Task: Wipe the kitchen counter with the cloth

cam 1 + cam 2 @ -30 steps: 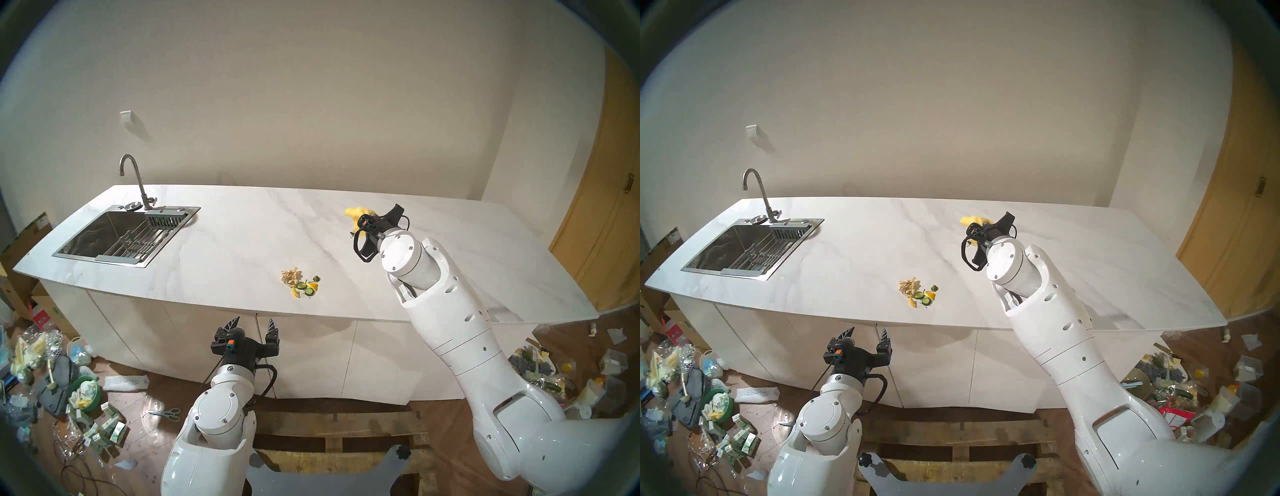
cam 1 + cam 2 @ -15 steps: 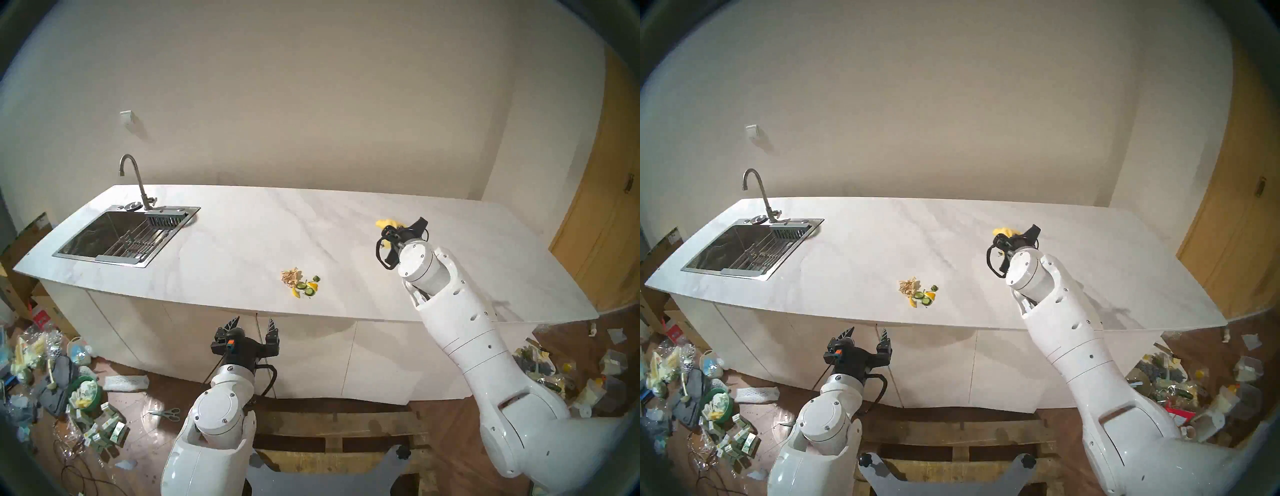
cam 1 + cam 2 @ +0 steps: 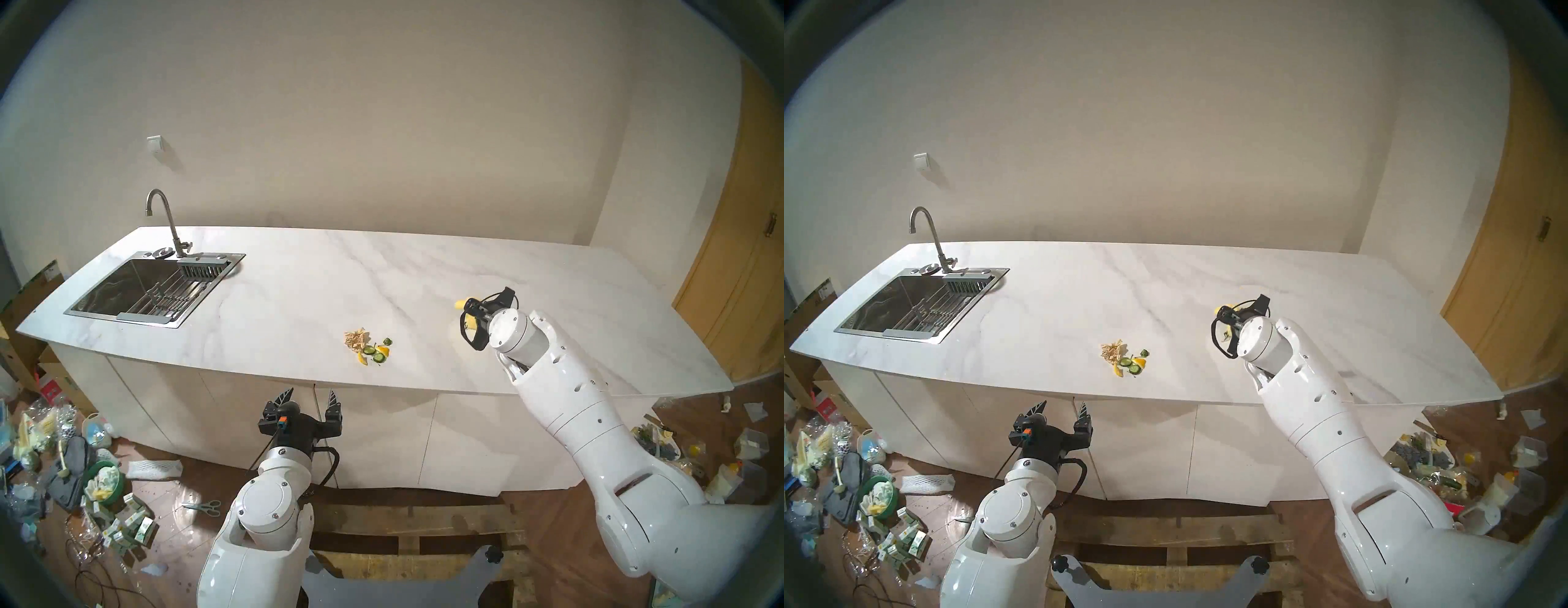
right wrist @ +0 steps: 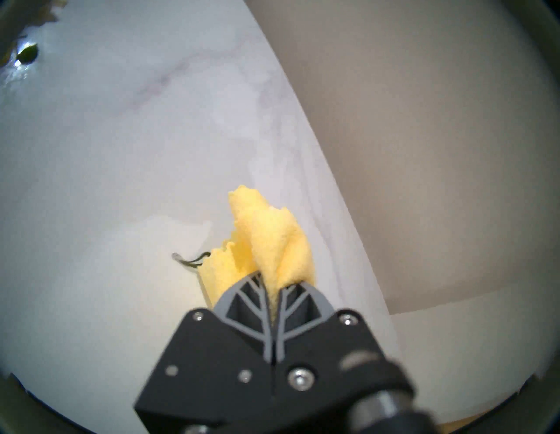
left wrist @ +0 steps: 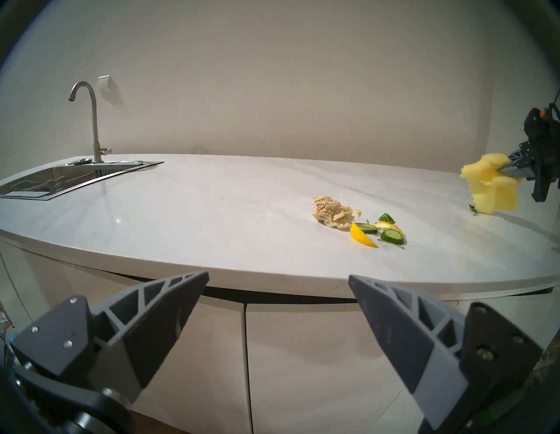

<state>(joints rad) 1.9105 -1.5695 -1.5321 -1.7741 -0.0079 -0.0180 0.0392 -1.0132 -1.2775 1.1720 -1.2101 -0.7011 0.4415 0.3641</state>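
The cloth point(image 4: 266, 239) — a small bright yellow rag bunched into folds — is pinched between the two fingers of the right gripper point(image 4: 274, 291), which are pressed together on its near end so that the loose folds stick out past the tips. In the left wrist view its lower edge hangs low over the kitchen counter point(image 3: 297, 297), toward the right part of the slab and about midway between the far wall and the near edge; lowered like this, the fabric, not the plastic fingers, will meet the marble first. A thin dark green scrap point(image 4: 191, 260) clings to the cloth's left edge, which suggests the rag is carrying bits along as it goes.

Further left, near the front edge, sits the mess still to be dealt with: a beige heap of shreds point(image 5: 331, 212), cucumber slices point(image 5: 391, 235) and yellow fruit wedges point(image 5: 362, 236), all close together and well apart from the cloth. My reading is that the cloth is being put down and this pile has not yet been reached.

The left gripper point(image 3: 312, 403) hangs below the counter's near edge in front of the white cabinet fronts, fingers spread and empty — parked out of the wiping path. At the far left end are the steel sink point(image 3: 144, 288) and its faucet point(image 3: 163, 220).
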